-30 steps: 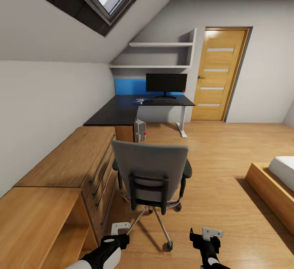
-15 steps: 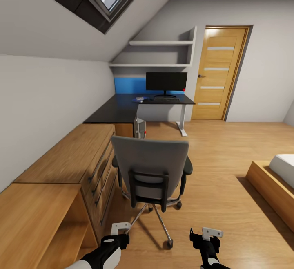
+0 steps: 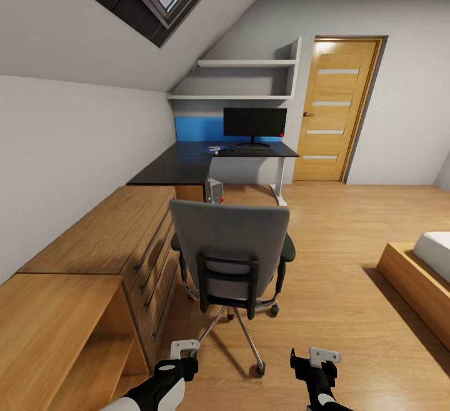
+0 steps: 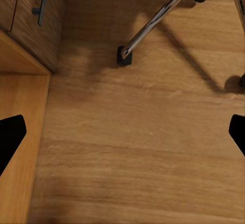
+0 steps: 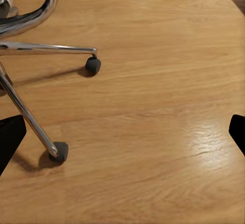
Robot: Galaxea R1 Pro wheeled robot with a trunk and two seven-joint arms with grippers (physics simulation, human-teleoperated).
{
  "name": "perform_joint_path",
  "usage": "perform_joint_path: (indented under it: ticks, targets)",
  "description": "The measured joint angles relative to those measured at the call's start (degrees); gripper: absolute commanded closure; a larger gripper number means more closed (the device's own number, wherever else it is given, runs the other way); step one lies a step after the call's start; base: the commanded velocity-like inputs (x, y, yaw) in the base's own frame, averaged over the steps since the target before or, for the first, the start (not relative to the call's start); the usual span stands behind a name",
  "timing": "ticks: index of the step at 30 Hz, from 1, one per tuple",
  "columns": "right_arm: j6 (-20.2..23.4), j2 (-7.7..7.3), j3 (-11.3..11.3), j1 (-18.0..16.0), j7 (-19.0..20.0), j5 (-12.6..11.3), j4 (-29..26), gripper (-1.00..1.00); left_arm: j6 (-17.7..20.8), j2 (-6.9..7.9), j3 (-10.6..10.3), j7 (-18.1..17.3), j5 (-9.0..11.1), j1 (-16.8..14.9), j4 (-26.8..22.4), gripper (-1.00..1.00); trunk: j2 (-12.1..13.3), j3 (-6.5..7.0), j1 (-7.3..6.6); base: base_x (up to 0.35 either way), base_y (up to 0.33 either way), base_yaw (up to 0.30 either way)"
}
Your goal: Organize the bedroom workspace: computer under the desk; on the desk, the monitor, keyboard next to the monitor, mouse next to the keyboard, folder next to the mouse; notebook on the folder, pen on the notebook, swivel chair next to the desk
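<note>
Ahead, swivel chair (image 3: 230, 252) (end effectors (image 3: 185, 348) apart)

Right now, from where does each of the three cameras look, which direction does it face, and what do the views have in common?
Head view: sits high on the robot, facing forward and down at the swivel chair, with desk and monitor beyond; left pincer and right pincer show.
Left wrist view: looks down at the wooden floor, a chair leg and the wooden drawer chest; dark fingertips at the edges.
Right wrist view: looks down at floor and chair casters; dark fingertips.
Shared: chair base and floor.
</note>
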Motion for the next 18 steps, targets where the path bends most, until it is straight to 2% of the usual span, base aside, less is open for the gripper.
perform_joint_path:
  ticks: [18]
  targets:
    - [0.07,0.08,0.00,0.00,0.00,0.00,0.01,-1.00,-0.01,0.00,0.00,0.00,0.00,0.00,-0.03,-1.00,-7.22,-3.23,3.95,0.000,0.000,0.000]
